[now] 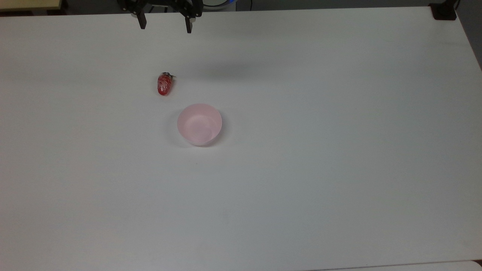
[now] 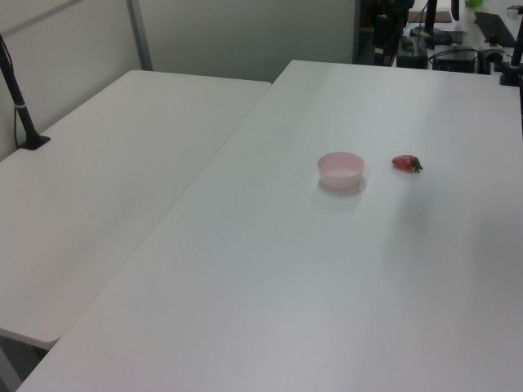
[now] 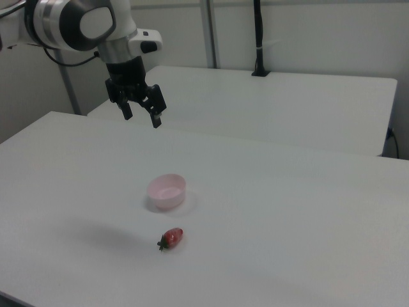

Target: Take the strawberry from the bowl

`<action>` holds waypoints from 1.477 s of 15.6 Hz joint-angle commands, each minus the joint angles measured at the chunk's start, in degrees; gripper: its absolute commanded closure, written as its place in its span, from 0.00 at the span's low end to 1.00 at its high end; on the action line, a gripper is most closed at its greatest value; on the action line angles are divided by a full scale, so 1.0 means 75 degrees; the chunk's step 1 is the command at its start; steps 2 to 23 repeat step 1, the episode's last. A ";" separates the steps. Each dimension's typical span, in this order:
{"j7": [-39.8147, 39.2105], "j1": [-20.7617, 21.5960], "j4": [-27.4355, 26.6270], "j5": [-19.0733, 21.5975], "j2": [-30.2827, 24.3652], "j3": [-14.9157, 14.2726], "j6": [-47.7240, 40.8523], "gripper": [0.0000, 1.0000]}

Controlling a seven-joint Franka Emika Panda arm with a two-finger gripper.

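Observation:
The red strawberry (image 1: 164, 84) with its green cap lies on the white table, outside the pale pink bowl (image 1: 199, 124), up and to the left of it in the top view. In the left view the strawberry (image 2: 405, 163) rests just right of the bowl (image 2: 341, 170); in the right view the strawberry (image 3: 171, 238) lies in front of the bowl (image 3: 167, 191). The bowl holds nothing. My gripper (image 1: 165, 25) hangs open and empty high above the table, at the top view's upper edge; in the right view the gripper (image 3: 142, 117) hovers well above the bowl.
The white table (image 1: 301, 169) spreads wide around both objects. A second white table (image 2: 106, 171) adjoins it on the left view's left. A black clamp (image 1: 443, 11) sits at the top view's upper right corner.

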 commanded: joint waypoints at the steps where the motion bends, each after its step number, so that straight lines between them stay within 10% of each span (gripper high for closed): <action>1: -0.0310 0.0168 -0.0139 0.0054 -0.0092 -0.0088 0.0144 0.00; 23: -0.0310 0.0168 -0.0139 0.0054 -0.0092 -0.0088 0.0144 0.00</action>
